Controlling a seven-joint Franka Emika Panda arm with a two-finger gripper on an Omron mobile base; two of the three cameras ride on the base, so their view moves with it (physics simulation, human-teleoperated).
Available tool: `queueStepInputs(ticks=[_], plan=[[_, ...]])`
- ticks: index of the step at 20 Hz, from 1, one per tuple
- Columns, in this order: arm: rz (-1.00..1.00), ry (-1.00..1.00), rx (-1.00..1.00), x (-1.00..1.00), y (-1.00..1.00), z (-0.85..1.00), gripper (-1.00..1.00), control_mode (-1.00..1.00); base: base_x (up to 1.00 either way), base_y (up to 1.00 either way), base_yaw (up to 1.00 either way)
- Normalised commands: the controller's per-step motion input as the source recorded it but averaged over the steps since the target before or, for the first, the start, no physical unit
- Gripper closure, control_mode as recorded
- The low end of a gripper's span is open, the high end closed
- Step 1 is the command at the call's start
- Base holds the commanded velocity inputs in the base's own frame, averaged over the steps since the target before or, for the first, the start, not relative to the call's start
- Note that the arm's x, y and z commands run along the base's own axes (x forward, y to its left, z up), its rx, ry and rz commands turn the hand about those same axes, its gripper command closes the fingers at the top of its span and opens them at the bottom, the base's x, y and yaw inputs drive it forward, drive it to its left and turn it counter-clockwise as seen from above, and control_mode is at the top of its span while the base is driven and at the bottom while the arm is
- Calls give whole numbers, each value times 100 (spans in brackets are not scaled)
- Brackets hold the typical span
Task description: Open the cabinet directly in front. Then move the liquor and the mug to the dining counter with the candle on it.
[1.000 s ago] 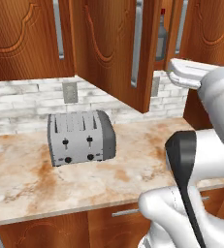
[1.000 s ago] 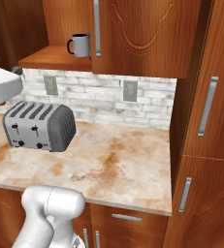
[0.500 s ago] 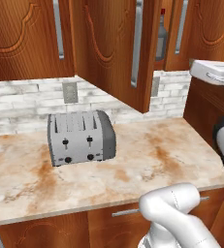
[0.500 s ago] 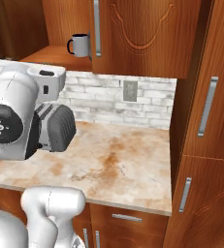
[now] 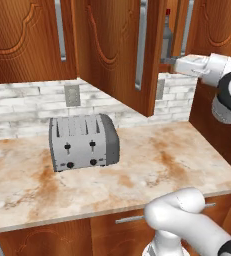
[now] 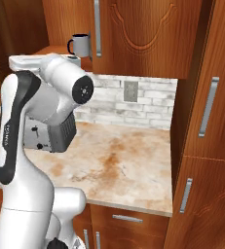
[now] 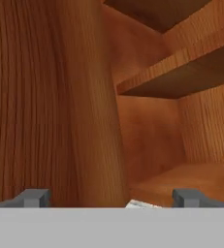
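From the left base view, the cabinet (image 5: 119, 50) shows one carved door swung out toward the camera, its long silver bar handle (image 5: 141, 45) facing forward. Behind that door's far edge stands the liquor (image 5: 167, 37), a grey-clear bottle with a red cap, inside the open compartment. The same view shows the toaster (image 5: 83, 142) on the marble-look worktop (image 5: 137, 175), in front of the white brick backsplash (image 5: 22, 105) with its wall outlet (image 5: 72, 94).

The right base view gives the other side: the mug (image 6: 80, 44), white with a dark handle turned left, sits on the cabinet's lower shelf (image 6: 55, 49) just beside the edge of a closed door. The bottle is mostly hidden here by that door. The toaster is mostly covered by the arm's forearm.

The hand view looks into the cabinet interior: a wooden panel fills the left, probably the open door's inner face, though the close angle makes that hard to confirm. An upper shelf (image 7: 181, 72) crosses the right, and a dark curved sliver at the right edge may be the mug's handle.

The arm rises from the base, bends at a high elbow, and reaches level toward the cabinet opening at shelf height. The gripper (image 7: 111, 197) has its fingers (image 7: 33, 197) spread wide apart with nothing between them.
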Motion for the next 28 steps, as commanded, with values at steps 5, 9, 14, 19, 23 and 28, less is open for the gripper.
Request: queueStepInputs(ticks=[5, 9, 14, 19, 23, 28], plan=[[51, 0, 0, 30, 97, 0, -100, -100, 0, 0, 0], [52, -2, -7, -17, 100, 0, -100, -100, 0, 0, 0], [38, -14, -12, -32, 100, 0, -100, -100, 0, 0, 0], [-4, -10, -13, -3, 84, -5, -100, -100, 0, 0, 0], [-12, 0, 1, -21, -42, 0, -100, -100, 0, 0, 0], [-48, 2, 5, -48, -100, 0, -100, -100, 0, 0, 0]])
